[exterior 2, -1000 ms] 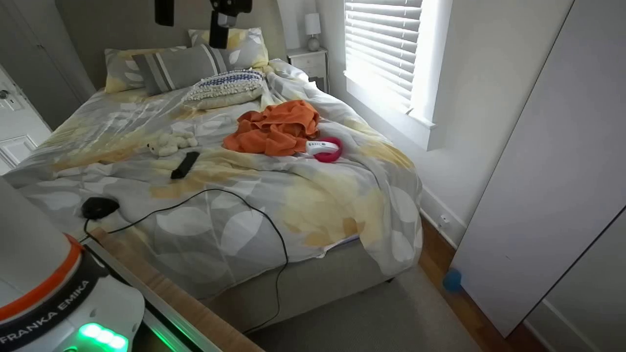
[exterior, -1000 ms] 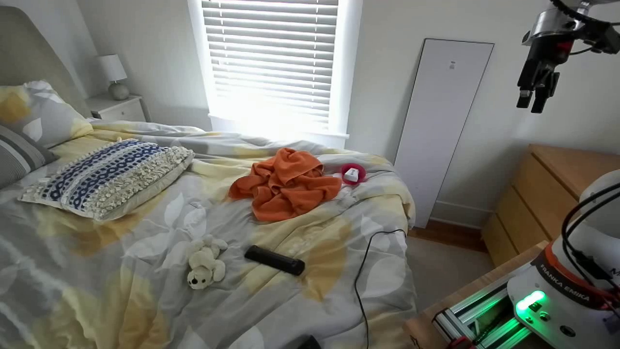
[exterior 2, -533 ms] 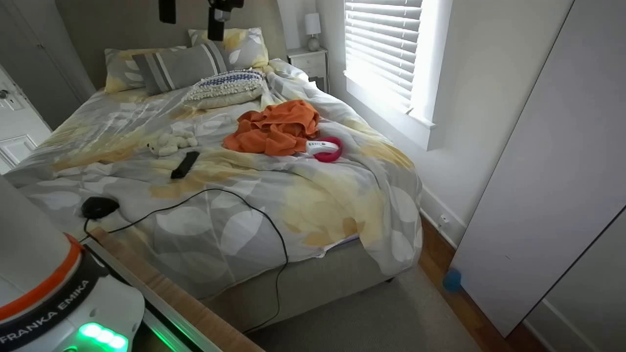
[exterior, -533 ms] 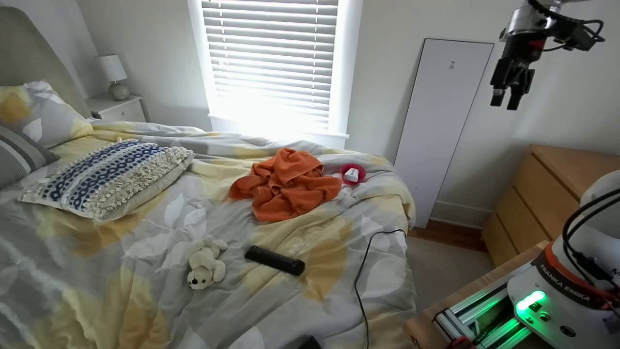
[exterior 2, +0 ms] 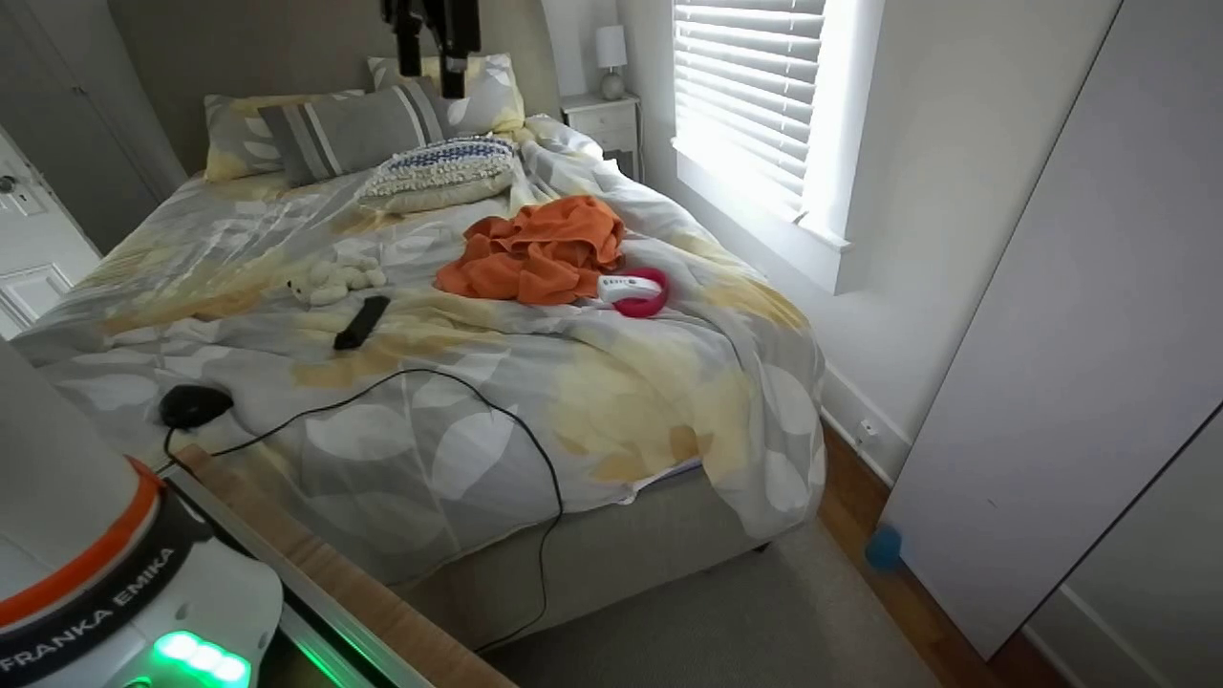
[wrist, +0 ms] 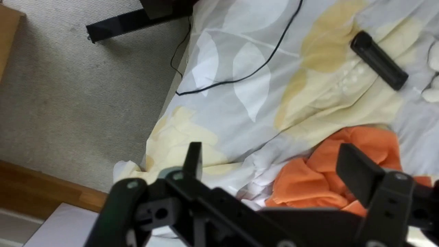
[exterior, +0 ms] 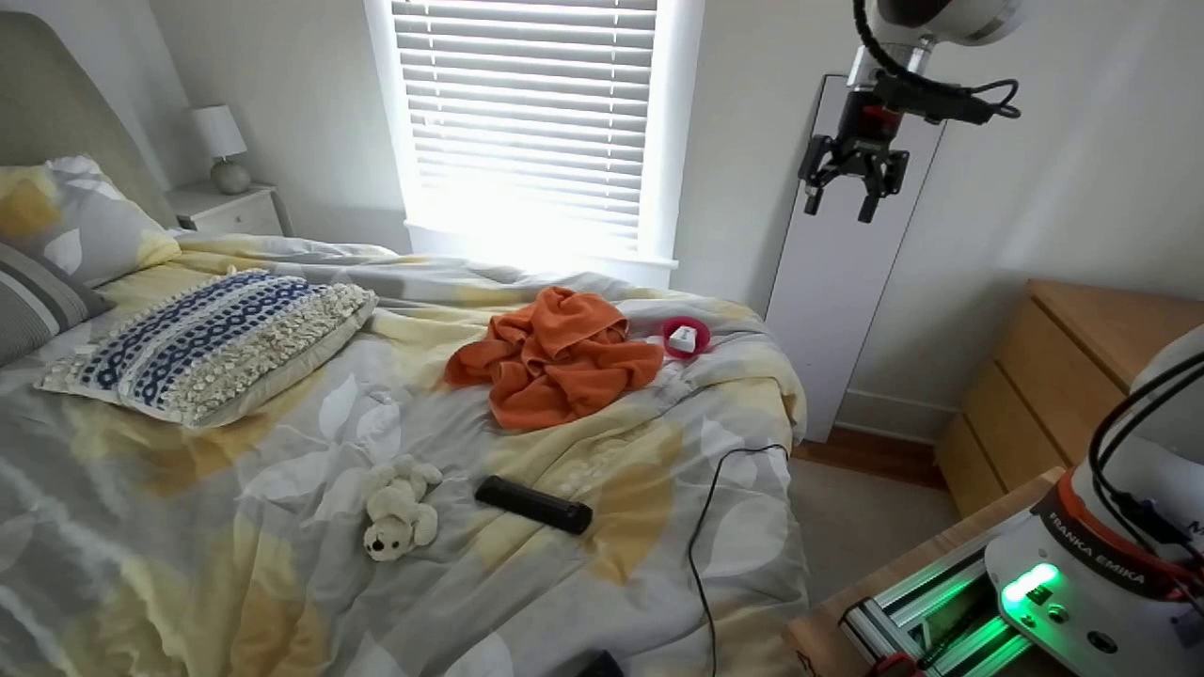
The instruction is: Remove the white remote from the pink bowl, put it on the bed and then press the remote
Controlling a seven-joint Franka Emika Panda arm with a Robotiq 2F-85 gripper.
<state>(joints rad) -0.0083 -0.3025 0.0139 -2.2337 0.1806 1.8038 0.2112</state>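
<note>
I see the pink bowl (exterior 2: 643, 309) sitting on the bed (exterior 2: 611, 401), just beside the orange cloth (exterior 2: 540, 256), the white remote (exterior 2: 624, 287) resting in it. In an exterior view, the remote's long axis runs toward the cloth, one end jutting over the rim on that side. Higher than the cloth and well apart from it, the gripper (exterior: 839, 206) hangs, fingers spread wide, nothing between them.

Air is free above the pink bowl (exterior: 702, 338), but the orange cloth (exterior: 560, 357) crowds one side
</note>
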